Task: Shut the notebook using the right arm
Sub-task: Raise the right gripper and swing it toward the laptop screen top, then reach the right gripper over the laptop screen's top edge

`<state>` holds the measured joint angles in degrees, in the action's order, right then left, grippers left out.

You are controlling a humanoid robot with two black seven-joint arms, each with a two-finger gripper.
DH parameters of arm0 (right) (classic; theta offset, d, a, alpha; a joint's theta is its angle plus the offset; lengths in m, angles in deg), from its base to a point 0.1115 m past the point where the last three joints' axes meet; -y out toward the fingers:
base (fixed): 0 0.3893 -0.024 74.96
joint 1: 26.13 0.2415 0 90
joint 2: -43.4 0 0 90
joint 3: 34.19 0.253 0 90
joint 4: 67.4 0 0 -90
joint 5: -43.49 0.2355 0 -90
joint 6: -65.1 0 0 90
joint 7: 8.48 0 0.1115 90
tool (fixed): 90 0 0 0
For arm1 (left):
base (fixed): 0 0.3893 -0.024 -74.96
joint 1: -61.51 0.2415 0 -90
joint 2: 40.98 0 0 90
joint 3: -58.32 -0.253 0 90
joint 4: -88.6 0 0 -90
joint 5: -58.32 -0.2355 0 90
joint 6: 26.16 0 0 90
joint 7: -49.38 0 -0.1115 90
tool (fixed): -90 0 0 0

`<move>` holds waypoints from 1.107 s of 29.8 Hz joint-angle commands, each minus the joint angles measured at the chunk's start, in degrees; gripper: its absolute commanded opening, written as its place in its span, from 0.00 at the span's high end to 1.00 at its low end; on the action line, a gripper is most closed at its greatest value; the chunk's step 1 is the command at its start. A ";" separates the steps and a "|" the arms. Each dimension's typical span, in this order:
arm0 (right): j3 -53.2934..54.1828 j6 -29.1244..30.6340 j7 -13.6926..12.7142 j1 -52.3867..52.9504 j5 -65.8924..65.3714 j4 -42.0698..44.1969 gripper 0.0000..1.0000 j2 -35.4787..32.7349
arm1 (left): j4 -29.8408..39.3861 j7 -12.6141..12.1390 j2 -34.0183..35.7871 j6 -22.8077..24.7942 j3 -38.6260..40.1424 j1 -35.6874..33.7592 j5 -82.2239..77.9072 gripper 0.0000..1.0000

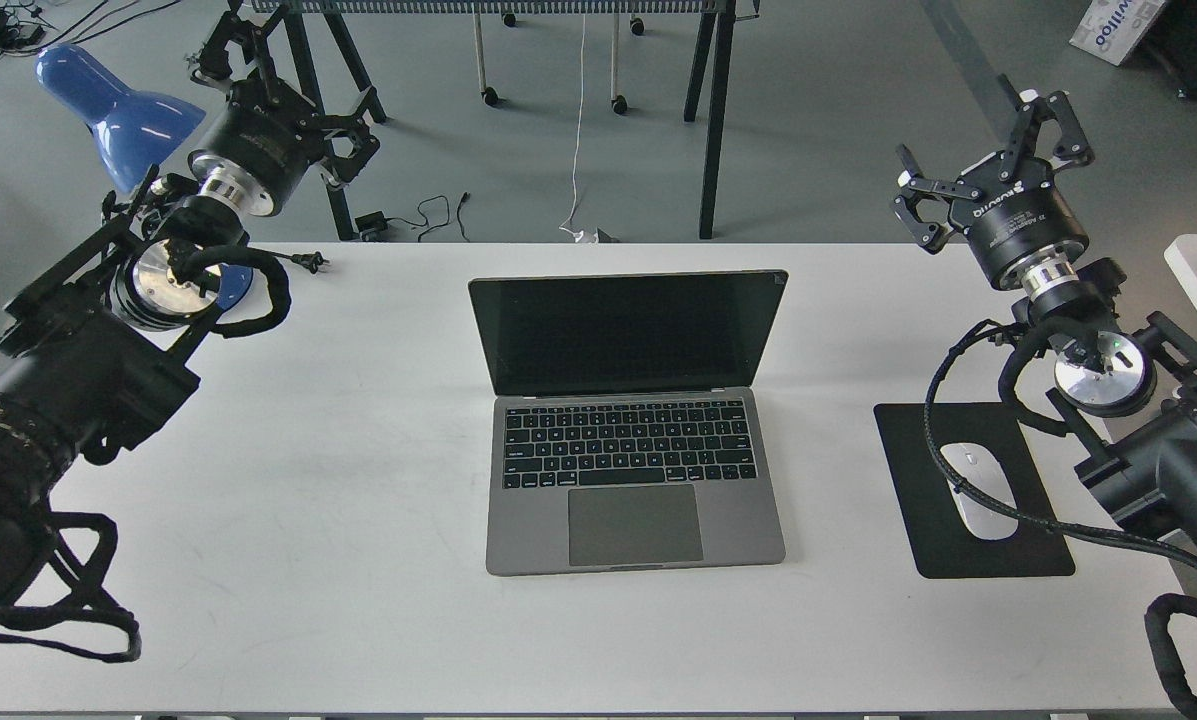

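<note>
My left claw point(288, 110) hangs off to the far left, fingers spread, nothing in it. The laptop point(633, 420) sits mid-surface, lid up, dark screen facing me, hinge running left-right. My right claw point(988, 150) is wide open and empty, laptop well to its left; I'd guess the lid's top edge is the spot to push.

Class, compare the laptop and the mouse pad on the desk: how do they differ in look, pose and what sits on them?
The notebook is grey metal; the mouse pad is flat black. The notebook stands open with its dark screen raised; the mouse pad lies flat. The notebook sits mid-table with nothing on it; the mouse pad, to its right, carries a white mouse. Both rest on the white table.
</note>
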<state>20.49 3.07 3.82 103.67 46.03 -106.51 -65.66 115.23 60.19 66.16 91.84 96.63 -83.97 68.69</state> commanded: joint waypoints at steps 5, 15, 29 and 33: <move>-0.18 0.03 -0.08 -0.08 -0.08 -0.27 0.00 -0.53 | 0.00 0.62 -0.09 0.00 -0.25 0.02 -0.01 0.00; -10.72 -2.39 -1.23 7.83 -1.14 1.40 0.00 -0.53 | 0.00 0.71 0.00 0.00 -0.07 0.02 0.00 0.00; -22.59 -6.44 -2.28 10.56 -1.22 0.26 0.00 4.39 | 0.00 0.71 -0.09 0.00 -0.51 0.10 -0.09 0.00; -22.77 -6.44 -2.45 10.65 -1.22 0.08 0.00 4.57 | 0.00 0.71 -0.09 0.00 -0.51 0.10 -0.09 0.00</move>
<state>-2.05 -3.34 1.53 114.21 44.81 -106.33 -61.22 115.23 60.89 66.07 91.84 96.13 -83.86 68.62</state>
